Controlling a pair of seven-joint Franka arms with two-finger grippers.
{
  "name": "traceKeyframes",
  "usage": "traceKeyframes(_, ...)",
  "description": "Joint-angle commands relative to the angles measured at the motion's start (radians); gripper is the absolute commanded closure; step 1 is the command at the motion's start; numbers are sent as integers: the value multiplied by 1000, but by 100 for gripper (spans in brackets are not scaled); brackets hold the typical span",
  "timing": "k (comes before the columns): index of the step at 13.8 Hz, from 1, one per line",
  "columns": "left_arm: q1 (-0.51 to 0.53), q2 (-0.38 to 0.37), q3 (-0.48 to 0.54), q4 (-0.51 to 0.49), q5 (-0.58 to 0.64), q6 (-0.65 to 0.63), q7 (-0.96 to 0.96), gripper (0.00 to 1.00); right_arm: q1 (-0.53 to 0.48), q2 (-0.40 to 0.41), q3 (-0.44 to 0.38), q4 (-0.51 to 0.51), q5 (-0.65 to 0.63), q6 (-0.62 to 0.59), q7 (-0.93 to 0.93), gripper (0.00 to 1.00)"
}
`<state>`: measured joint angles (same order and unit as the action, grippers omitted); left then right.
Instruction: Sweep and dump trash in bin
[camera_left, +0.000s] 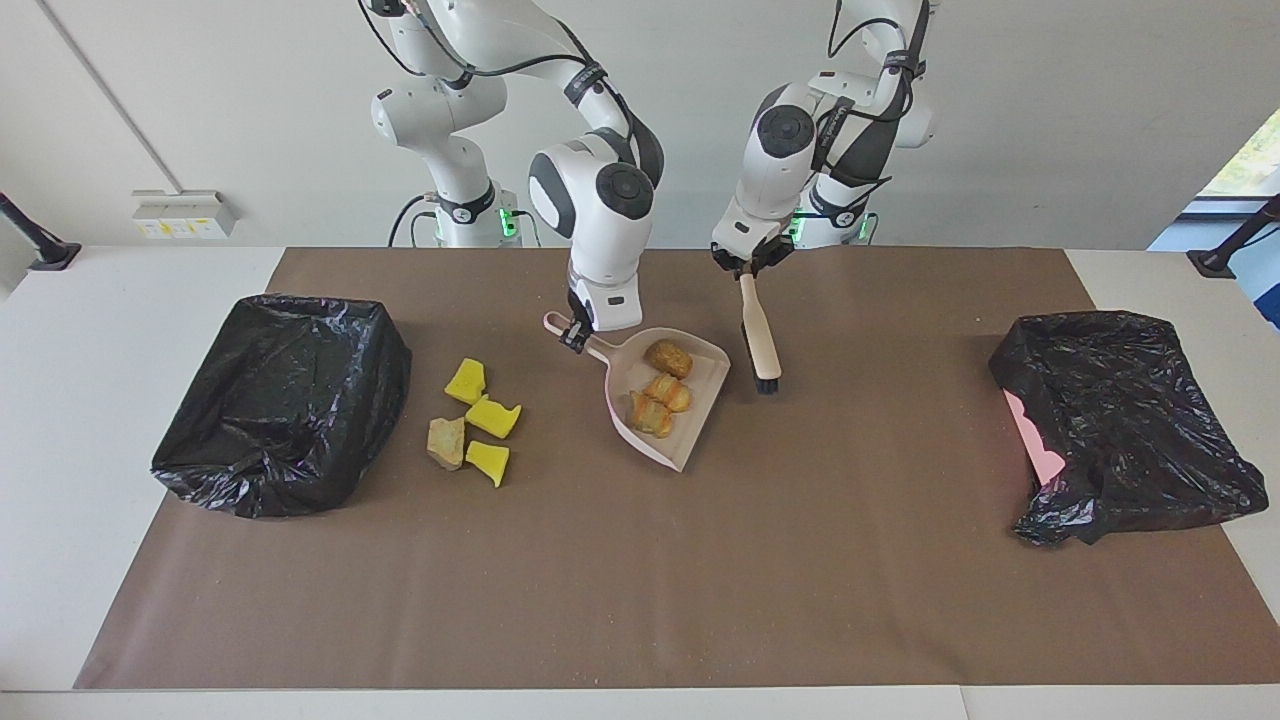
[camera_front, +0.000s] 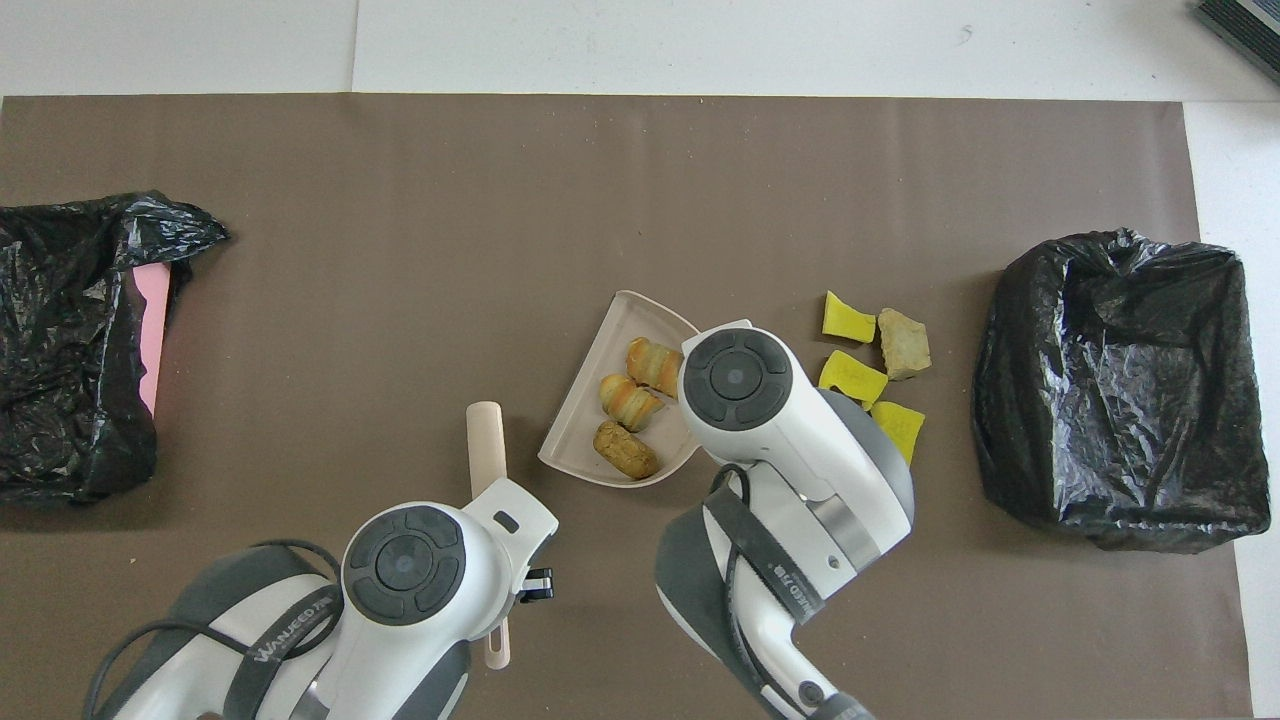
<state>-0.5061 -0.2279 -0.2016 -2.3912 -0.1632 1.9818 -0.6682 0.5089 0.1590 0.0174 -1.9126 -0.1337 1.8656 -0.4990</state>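
Facing view: right hand (camera_left: 573, 338) clamped on dustpan (camera_left: 662, 400) handle, left hand (camera_left: 745, 266) on brush (camera_left: 762, 335) handle.

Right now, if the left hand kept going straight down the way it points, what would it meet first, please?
The left hand is shut on the brush by its handle, and the brush hangs below it toward the brown mat. So the bristles would probably meet the mat first, beside the dustpan, though the remaining gap is unclear.

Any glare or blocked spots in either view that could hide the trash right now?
Facing view: daylight sheen on the black bin bag, all scraps readable, bread pieces clear in the dustpan. Overhead view: the right arm's wrist covers the right hand and part of one yellow sponge chunk; soft shadows only.
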Motion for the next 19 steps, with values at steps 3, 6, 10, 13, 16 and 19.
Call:
traceKeyframes(3,-132,-50,5,-86,-6,100,-143,100,-208,-159,0,1,-17,-101,-176,100)
traceKeyframes(6,-267,-33,5,-98,-41,130,-232,100,-358,-200,-4,24,-26,-115,-312,100)
traceKeyframes(10,-371,-25,4,-125,-137,172,-260,100,-558,-179,-2,67,-75,-76,-522,100)
traceKeyframes(13,-434,-16,5,-164,-167,276,-269,100,-696,-176,-4,64,-139,-20,-697,100)
traceKeyframes(16,-437,4,4,-166,-182,299,-274,100,-829,-177,-2,52,-222,72,-886,100)
traceKeyframes(19,-453,38,5,-160,-182,316,-275,96,-851,-170,-2,-1,-418,134,-918,100)
